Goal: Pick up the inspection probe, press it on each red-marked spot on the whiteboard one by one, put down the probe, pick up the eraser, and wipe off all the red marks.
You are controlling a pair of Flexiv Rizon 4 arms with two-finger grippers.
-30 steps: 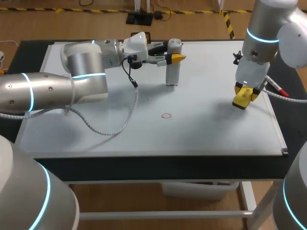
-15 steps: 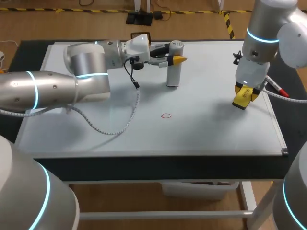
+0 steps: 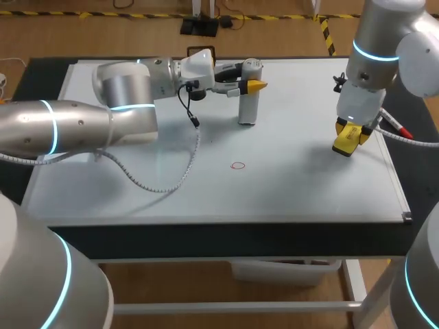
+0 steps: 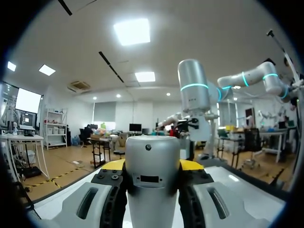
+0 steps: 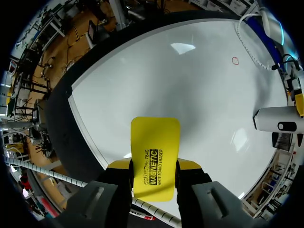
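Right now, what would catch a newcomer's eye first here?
The left gripper clamps an upright silver inspection probe at the far middle of the whiteboard. The right gripper holds a bright yellow eraser over its right side. One small red mark sits near the centre.

Head cam's mounted high up behind the robot and tilted down, far enough back to take in the entire whiteboard (image 3: 295, 192) and the tabletop (image 3: 206, 238) edge around it. Left wrist cam sits low and looks out almost level across the board, jammed right up against the probe (image 4: 152, 180), which fills its lower middle. Right wrist cam hangs above the board facing steeply down, with the eraser (image 5: 155, 159) close in front. The head and right wrist views both catch the red circle (image 3: 238, 165) (image 5: 234, 60) and the probe.
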